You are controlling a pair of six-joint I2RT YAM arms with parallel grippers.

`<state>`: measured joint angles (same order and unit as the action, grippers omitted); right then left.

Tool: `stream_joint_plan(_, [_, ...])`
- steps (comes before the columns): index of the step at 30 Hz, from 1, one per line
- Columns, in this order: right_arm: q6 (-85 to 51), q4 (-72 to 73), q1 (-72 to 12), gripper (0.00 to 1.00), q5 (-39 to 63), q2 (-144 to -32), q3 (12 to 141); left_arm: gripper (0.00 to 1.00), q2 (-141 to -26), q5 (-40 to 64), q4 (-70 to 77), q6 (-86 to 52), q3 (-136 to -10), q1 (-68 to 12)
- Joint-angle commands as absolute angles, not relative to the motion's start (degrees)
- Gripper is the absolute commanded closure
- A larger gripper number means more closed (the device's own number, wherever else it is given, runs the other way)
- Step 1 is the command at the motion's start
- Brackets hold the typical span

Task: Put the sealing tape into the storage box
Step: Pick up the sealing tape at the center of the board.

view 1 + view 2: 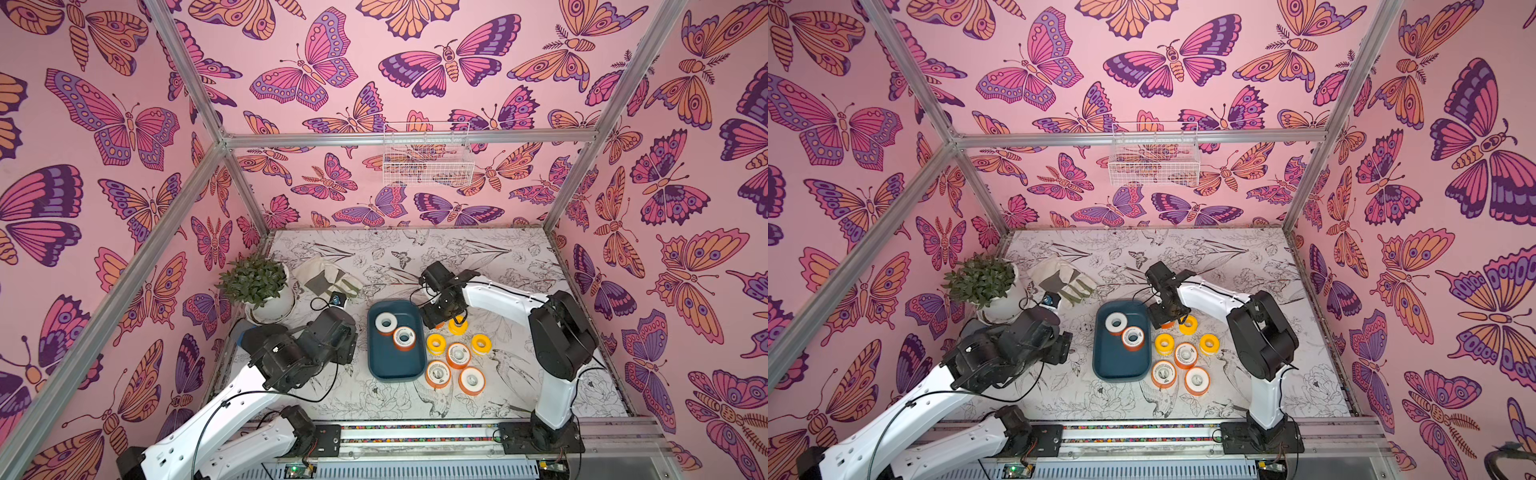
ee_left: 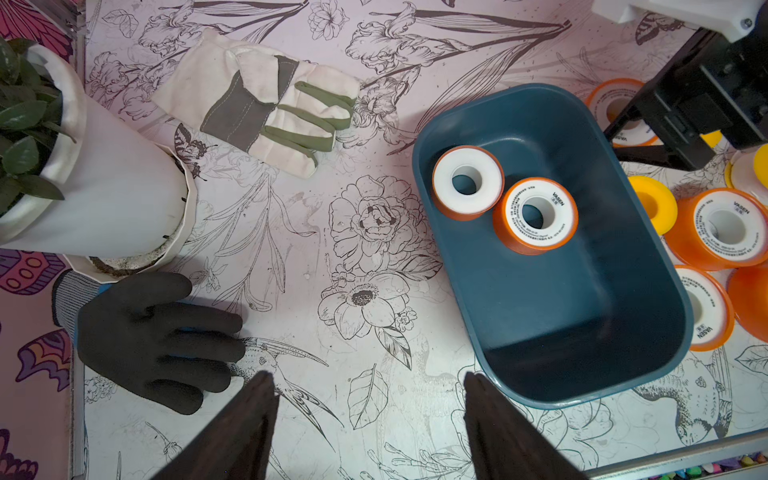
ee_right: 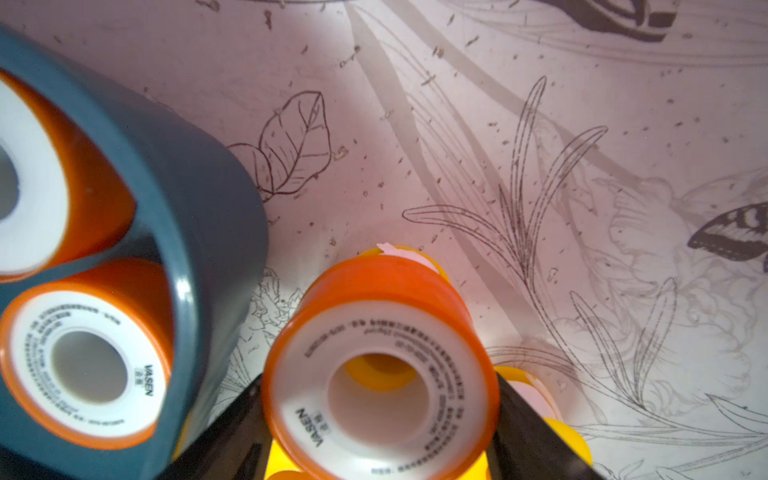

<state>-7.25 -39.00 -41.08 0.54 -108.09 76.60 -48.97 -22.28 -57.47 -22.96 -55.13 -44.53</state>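
Closing on an orange spool marked VASEN, right fingers flank its sides; left fingers gape wide.

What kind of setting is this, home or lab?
Probably a staged robot test booth, not a home: an aluminium frame and butterfly-print wall panels enclose the table, the left arm and right arm stand on a rail at its edge, and a potted plant and canvas glove sit as props.
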Motion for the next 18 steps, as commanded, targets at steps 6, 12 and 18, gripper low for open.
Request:
stream_joint_plan(6, [-8.10, -39.90, -41.55, 0.28, -0.77, -106.84, 77.03, 0.25, -49.35, -21.86, -58.04, -21.97, -54.33, -43.87])
stream_joint_plan(12, [-8.73, -39.94, -41.56, 0.29, -2.66, -104.16, 75.52, 0.25, -49.32, -21.80, -58.01, -21.89, -54.38, -43.72])
stream_joint_plan(18, [-9.61, -40.94, -41.52, 0.30, -3.12, -99.71, 75.58, 0.25, -49.32, -21.79, -58.01, -21.88, -54.37, -43.68])
